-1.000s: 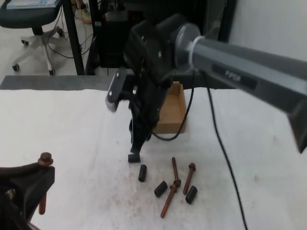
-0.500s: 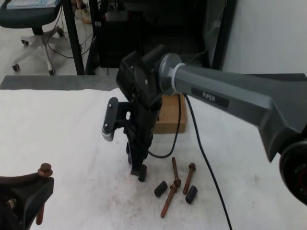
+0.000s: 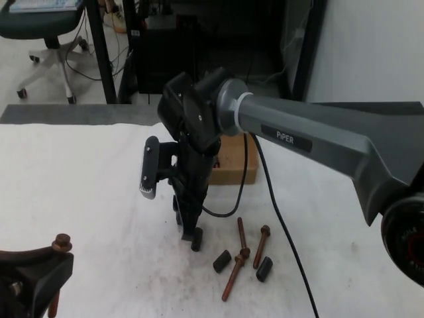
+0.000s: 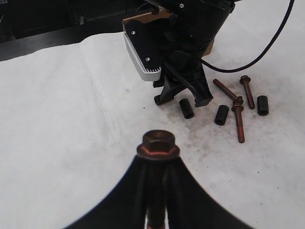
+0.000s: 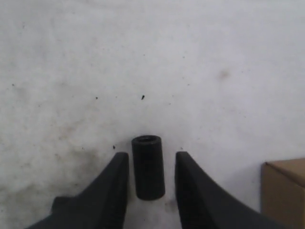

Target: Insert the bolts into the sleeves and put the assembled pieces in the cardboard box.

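The short black cylindrical sleeve lies flat on the white cloth covering the bench. It is at the far-left end of the scatter of loose parts, in front of the brown cardboard box. The right gripper stands directly over it, pointing down, with one finger on each side. The jaws are open only a little wider than the sleeve, and a thin gap shows on each flank, so nothing is clamped yet.

The sleeve's long axis runs parallel to the fingers, between them rather than across. Its open bore faces the wrist camera. A plain squeeze should therefore land on the round sides (my reading, since those sides could roll if only one pad touches first).

Just beside it to the right lie three more black sleeves and three loose copper-brown bolts, some touching one another.

The left gripper is well apart at the near-left corner of the bench. It is closed on a copper-brown hex-headed bolt, gripping just under the head, which sticks out past the fingertips. The right arm is plainly the nearer one for this sleeve.
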{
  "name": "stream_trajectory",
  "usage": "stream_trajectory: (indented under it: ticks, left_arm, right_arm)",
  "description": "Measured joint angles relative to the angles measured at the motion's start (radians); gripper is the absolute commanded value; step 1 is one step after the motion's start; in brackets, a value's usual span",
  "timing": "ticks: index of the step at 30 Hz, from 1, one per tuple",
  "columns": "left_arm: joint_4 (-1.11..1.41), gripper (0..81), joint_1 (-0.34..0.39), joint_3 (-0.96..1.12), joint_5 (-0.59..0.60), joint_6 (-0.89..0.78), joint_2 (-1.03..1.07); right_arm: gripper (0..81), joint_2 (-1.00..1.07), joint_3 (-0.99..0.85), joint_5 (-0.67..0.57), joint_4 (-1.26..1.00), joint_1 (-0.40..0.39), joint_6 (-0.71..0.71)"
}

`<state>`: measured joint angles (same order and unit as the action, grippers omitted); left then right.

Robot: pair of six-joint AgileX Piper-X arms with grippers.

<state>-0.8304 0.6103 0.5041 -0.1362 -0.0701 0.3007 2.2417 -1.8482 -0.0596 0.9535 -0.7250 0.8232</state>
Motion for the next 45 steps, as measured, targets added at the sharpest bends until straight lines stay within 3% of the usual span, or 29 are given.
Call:
stream_trajectory:
  ticks: [18, 20, 23, 29, 35, 38, 41, 42, 45]
  left_arm:
    - [0.0, 0.2, 0.0, 0.0, 0.0, 0.002, 0.0]
    - [0.0, 0.2, 0.0, 0.0, 0.0, 0.002, 0.0]
    - [0.0, 0.2, 0.0, 0.0, 0.0, 0.002, 0.0]
    - [0.0, 0.2, 0.0, 0.0, 0.0, 0.002, 0.0]
    - [0.007, 0.2, 0.0, 0.011, 0.0, 0.002, 0.0]
    - [0.121, 0.2, 0.0, 0.028, 0.022, 0.002, -0.011]
    - [0.302, 0.2, 0.0, 0.032, 0.13, 0.002, -0.02]
    - [0.302, 0.2, 0.0, 0.032, 0.136, 0.002, -0.02]
    - [0.598, 0.2, 0.0, 0.032, 0.406, 0.009, -0.02]
  right_arm:
    - [32.1, 0.041, 0.0, 0.019, 0.015, 0.006, 0.014]
    - [26.0, 0.041, 0.0, 0.019, 0.013, 0.006, 0.014]
    - [1.5, 0.041, 0.002, 0.019, 0.012, 0.006, 0.014]
    - [0.8, 0.041, 0.002, 0.021, 0.01, 0.006, -0.071]
    - [0.8, -0.007, 0.011, 0.017, 0.008, 0.007, -0.276]
    - [0.8, -0.102, 0.015, -0.038, 0.01, 0.021, -0.348]
    - [0.8, -0.239, 0.015, -0.128, 0.007, 0.054, -0.422]
    - [0.8, -0.292, 0.015, -0.215, 0.007, 0.068, -0.478]
    - [0.8, -0.445, 0.011, -0.436, 0.022, 0.111, -0.539]
